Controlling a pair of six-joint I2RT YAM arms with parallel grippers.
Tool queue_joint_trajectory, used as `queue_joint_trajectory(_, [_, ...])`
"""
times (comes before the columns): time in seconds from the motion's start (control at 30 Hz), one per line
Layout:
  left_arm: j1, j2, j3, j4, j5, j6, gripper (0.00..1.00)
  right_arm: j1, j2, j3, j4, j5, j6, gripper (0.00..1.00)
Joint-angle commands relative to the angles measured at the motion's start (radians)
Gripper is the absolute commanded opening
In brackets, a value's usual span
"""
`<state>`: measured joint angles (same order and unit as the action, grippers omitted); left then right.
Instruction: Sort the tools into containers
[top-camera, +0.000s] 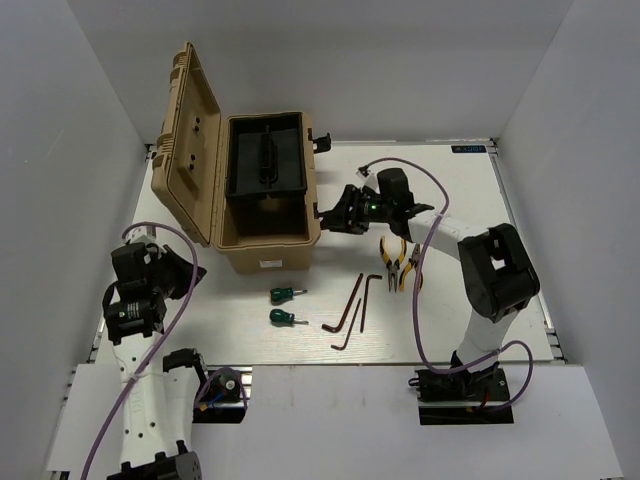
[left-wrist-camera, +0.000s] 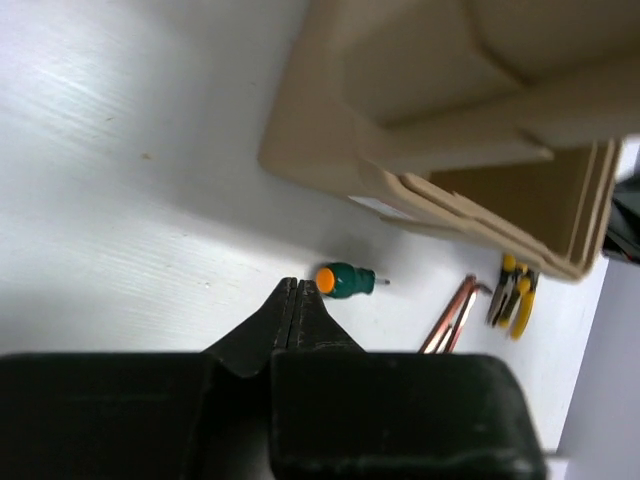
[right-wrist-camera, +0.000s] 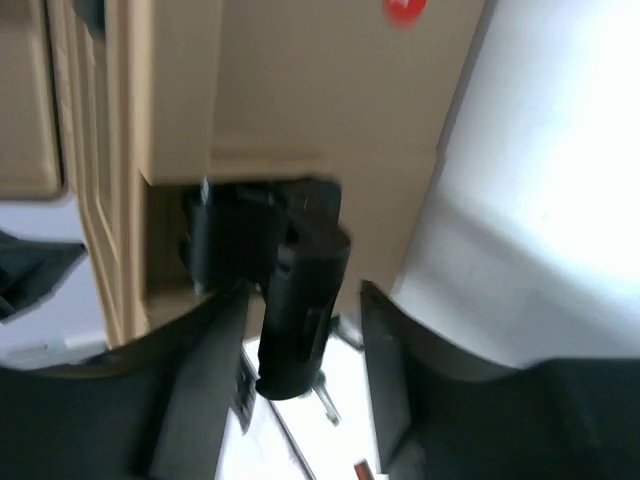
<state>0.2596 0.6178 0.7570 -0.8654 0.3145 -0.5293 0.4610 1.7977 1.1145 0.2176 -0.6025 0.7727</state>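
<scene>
A: Right end effector (right-wrist-camera: 302, 300); spread or pinching?
B: Spread, one finger either side of the black latch (right-wrist-camera: 300, 250) on the tan toolbox (top-camera: 262, 245), mid-frame; left end effector (left-wrist-camera: 297, 292) is pressed together, holding nothing.
A: And what lies loose?
B: On the desk (top-camera: 470, 200), lower centre: two green screwdrivers (top-camera: 286, 295); three hex keys (top-camera: 348, 300) beside them; two yellow-handled pliers (top-camera: 396, 260) further right.

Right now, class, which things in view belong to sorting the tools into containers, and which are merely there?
Belong to the job:
- pliers, two
- screwdrivers, two
- hex keys, three
- toolbox, open, with its tray

Merely there:
- purple cables on the arms
- blue label at the far right
</scene>
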Motion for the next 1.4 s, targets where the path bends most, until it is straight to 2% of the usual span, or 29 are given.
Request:
queue_joint_trajectory(0.0, [-0.023, -0.009, -0.025, 0.045, 0.119, 0.106, 0.08, 0.031, -0.026, -0.004, -0.089, -0.062, -0.09, 0.56])
queue_joint_trajectory(0.1, [-0.034, -0.027, -0.065, 0.078, 0.215, 0.144, 0.21, 0.024, -0.055, -0.001, -0.141, -0.077, -0.118, 0.67])
queue_joint_trajectory(0.13, [-0.046, -0.027, -0.08, 0.078, 0.237, 0.175, 0.3, 0.019, -0.06, 0.016, -0.159, -0.075, -0.148, 0.75])
queue_joint_trajectory(0.27, [-0.066, -0.047, -0.091, 0.088, 0.34, 0.254, 0.5, -0.008, -0.127, 0.025, -0.259, -0.059, -0.203, 0.76])
queue_joint_trajectory(0.37, [-0.091, -0.058, -0.091, 0.088, 0.395, 0.308, 0.55, -0.039, -0.184, 0.018, -0.305, -0.049, -0.243, 0.76])
queue_joint_trajectory(0.5, [-0.114, -0.067, -0.091, 0.111, 0.466, 0.327, 0.55, -0.074, -0.257, 0.024, -0.368, -0.049, -0.302, 0.76])
queue_joint_trajectory(0.6, [-0.14, -0.067, -0.091, 0.15, 0.534, 0.327, 0.54, -0.093, -0.32, 0.077, -0.566, -0.025, -0.43, 0.74])
queue_joint_trajectory(0.63, [-0.155, -0.055, -0.081, 0.199, 0.613, 0.312, 0.52, -0.102, -0.339, 0.115, -0.663, 0.015, -0.469, 0.72])
queue_joint_trajectory(0.67, [-0.17, -0.055, -0.081, 0.23, 0.658, 0.301, 0.5, -0.11, -0.348, 0.136, -0.744, 0.035, -0.587, 0.67])
queue_joint_trajectory(0.73, [-0.171, -0.044, -0.018, 0.249, 0.681, 0.29, 0.44, -0.119, -0.395, 0.149, -0.797, 0.137, -0.701, 0.42])
queue_joint_trajectory(0.77, [-0.18, -0.033, 0.004, 0.273, 0.681, 0.281, 0.38, -0.127, -0.405, 0.15, -0.866, 0.215, -0.731, 0.25])
queue_joint_trajectory(0.8, [-0.18, -0.033, 0.045, 0.285, 0.681, 0.27, 0.29, -0.131, -0.415, 0.143, -0.879, 0.258, -0.804, 0.0])
queue_joint_trajectory(0.9, [-0.18, 0.006, 0.086, 0.379, 0.681, 0.233, 0.12, -0.16, -0.431, 0.107, -0.92, 0.432, -0.883, 0.0])
queue_joint_trajectory(0.93, [-0.18, 0.016, 0.096, 0.402, 0.681, 0.221, 0.06, -0.163, -0.423, 0.096, -0.913, 0.449, -0.894, 0.01])
queue_joint_trajectory(0.97, [-0.18, 0.016, 0.096, 0.434, 0.692, 0.204, 0.06, -0.165, -0.404, 0.084, -0.908, 0.487, -0.898, 0.1])
queue_joint_trajectory(1.0, [-0.189, 0.045, 0.122, 0.489, 0.692, 0.193, 0.06, -0.166, -0.361, 0.065, -0.9, 0.494, -0.906, 0.23])
queue_joint_trajectory(1.03, [-0.189, 0.063, 0.142, 0.499, 0.692, 0.193, 0.11, -0.165, -0.344, 0.061, -0.897, 0.488, -0.909, 0.31])
queue_joint_trajectory(1.07, [-0.189, 0.082, 0.189, 0.499, 0.701, 0.193, 0.19, -0.165, -0.324, 0.058, -0.891, 0.472, -0.917, 0.4])
queue_joint_trajectory(1.1, [-0.189, 0.1, 0.208, 0.509, 0.701, 0.193, 0.31, -0.157, -0.311, 0.057, -0.867, 0.468, -0.918, 0.45])
queue_joint_trajectory(1.13, [-0.2, 0.121, 0.225, 0.509, 0.701, 0.193, 0.53, -0.156, -0.264, 0.065, -0.86, 0.461, -0.92, 0.52])
queue_joint_trajectory(1.2, [-0.212, 0.137, 0.245, 0.537, 0.701, 0.193, 0.67, -0.147, -0.232, 0.087, -0.85, 0.448, -0.915, 0.56])
queue_joint_trajectory(1.23, [-0.212, 0.146, 0.245, 0.549, 0.701, 0.193, 0.69, -0.14, -0.174, 0.12, -0.85, 0.451, -0.917, 0.56])
queue_joint_trajectory(1.37, [-0.25, 0.189, 0.222, 0.589, 0.701, 0.193, 0.72, -0.127, -0.087, 0.153, -0.842, 0.486, -0.921, 0.57])
